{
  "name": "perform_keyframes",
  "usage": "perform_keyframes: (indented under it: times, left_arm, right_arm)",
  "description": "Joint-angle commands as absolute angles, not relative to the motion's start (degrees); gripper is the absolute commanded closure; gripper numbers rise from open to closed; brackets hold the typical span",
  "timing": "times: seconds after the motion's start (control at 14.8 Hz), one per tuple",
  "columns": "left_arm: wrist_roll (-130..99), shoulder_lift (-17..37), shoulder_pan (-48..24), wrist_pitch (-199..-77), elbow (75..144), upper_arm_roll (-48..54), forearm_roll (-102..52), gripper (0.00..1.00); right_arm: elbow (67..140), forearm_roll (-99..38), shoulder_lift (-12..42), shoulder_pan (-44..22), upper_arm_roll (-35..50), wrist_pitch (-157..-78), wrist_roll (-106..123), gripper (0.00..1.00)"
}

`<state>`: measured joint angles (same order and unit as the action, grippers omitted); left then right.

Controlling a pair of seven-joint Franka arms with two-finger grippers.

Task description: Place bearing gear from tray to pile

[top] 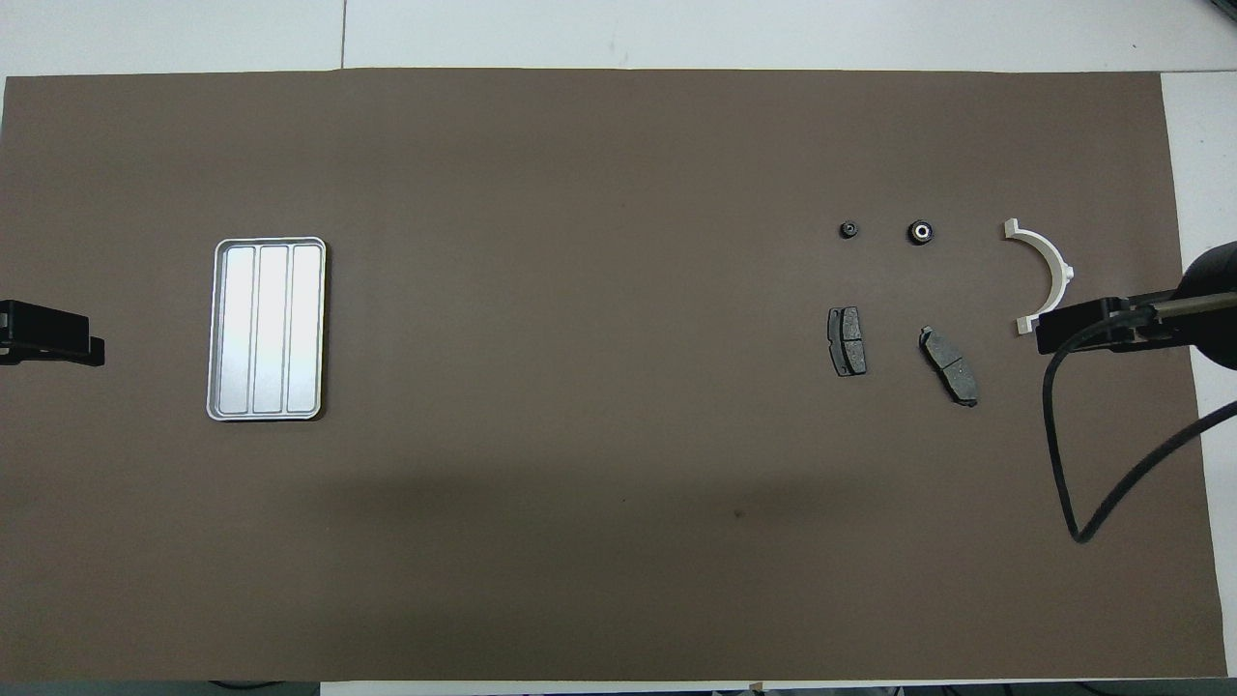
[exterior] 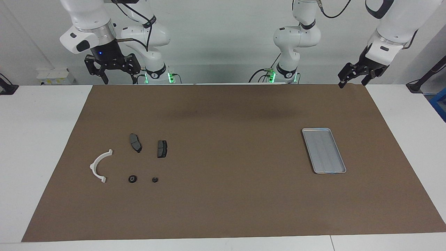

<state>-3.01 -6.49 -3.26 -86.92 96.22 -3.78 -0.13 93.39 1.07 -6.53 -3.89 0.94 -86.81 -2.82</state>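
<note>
A brown mat (exterior: 223,195) covers the white table (exterior: 38,146)

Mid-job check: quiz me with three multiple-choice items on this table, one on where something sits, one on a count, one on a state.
1. Where do the two small black round parts lie?
A. In the tray
B. On the mat beside the brake pads
C. In the right tool

2. How many brake pads are there?
A. One
B. Two
C. Four

3. What does the tray hold?
A. Nothing
B. A round part
C. The bracket

Answers: 1 B, both rest on the mat by the white bracket. 2 B, two dark pads. 3 A, only its bare ribs show.
</note>
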Motion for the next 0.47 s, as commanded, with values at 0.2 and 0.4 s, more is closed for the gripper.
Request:
perform_keyframes:
  times: [0.2, 0.4]
  left_arm:
    - [-2.9, -8.0, -4.04, -87.45, 97.82, -4.48, -0.61, 0.0]
    - [-2.9, -8.0, -4.04, -87.45, 97.82, -4.48, -0.61, 0.0]
  right_arm:
    - [94.04, 0.79, -7.03, -3.34, 1.32, -87.8, -3.43, 0.0]
    - [94.04, 0.79, -7.03, -3.25, 1.32, -87.89, -3.43, 0.0]
